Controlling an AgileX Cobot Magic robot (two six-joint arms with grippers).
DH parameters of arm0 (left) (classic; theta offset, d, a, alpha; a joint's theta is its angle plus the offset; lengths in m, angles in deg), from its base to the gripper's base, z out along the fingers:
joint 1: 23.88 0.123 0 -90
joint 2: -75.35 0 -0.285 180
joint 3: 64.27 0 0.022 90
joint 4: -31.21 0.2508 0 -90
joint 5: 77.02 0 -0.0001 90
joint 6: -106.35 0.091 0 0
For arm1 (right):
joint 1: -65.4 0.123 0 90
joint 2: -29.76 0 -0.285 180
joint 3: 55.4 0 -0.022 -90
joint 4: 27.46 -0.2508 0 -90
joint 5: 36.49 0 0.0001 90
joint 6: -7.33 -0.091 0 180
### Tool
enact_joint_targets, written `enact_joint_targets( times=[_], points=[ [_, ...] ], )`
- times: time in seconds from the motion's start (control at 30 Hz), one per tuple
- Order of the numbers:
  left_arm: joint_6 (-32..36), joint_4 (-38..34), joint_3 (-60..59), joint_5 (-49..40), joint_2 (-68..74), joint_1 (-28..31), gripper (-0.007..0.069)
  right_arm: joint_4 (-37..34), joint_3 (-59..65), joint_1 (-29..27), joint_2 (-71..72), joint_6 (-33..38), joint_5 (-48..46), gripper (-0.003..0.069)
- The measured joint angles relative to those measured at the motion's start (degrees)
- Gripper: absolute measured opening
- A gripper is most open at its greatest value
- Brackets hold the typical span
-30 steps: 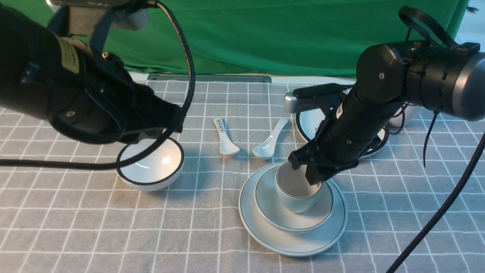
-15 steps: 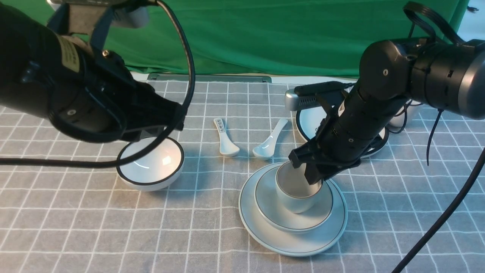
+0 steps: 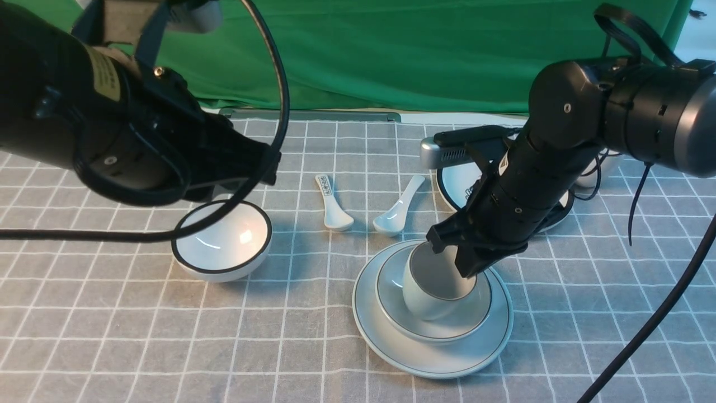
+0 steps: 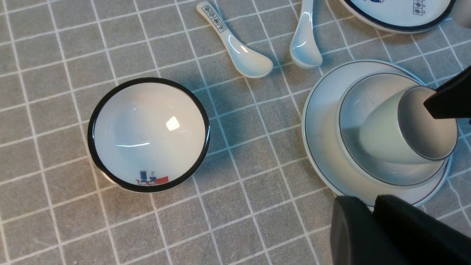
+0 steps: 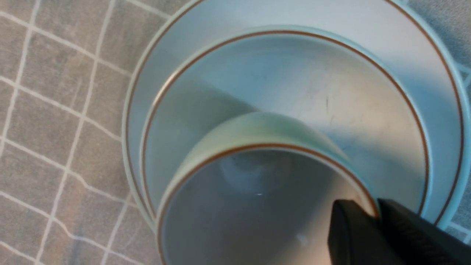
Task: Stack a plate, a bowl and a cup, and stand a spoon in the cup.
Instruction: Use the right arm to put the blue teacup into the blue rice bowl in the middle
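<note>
The plate lies at front centre with the bowl stacked in it. The cup sits in the bowl, tilted, its mouth leaning to the right. My right gripper is shut on the cup's rim, one finger inside and one outside, as the right wrist view shows. The plain white spoon lies on the cloth just behind the plate. My left gripper is shut and empty, hovering high above the table; the front view hides it behind the left arm.
A black-rimmed bowl stands at the left under my left arm. A spoon with a printed handle lies beside the plain one. A black-rimmed picture plate lies behind my right arm. Grey checked cloth covers the table.
The cup has tilted further with my right gripper. My left arm has risen slightly.
</note>
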Motion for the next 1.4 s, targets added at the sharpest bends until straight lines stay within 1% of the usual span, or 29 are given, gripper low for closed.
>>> enact_joint_targets(
  times=[0.9, 1.07, 1.17, 1.4],
  points=[
    [-0.1, -0.2, 0.0, 0.0, 0.0, 0.0, 0.0059, 0.3, -0.1, 0.4, -0.9, 0.0, 0.3, 0.0077],
    [0.0, -0.2, 0.0, 0.0, 0.0, 0.0, 0.0059, 1.5, -0.1, 0.4, -0.6, -0.3, 0.4, 0.0077],
    [0.0, -0.2, 0.0, 0.0, 0.0, 0.0, 0.0059, 3.7, -0.1, 0.4, -0.4, -1.6, 0.4, 0.0077],
    [0.0, -0.2, 0.0, 0.3, 0.0, 0.0, 0.0059, 4.5, -0.1, 0.4, -0.4, -3.1, 0.5, 0.0078]
  ],
)
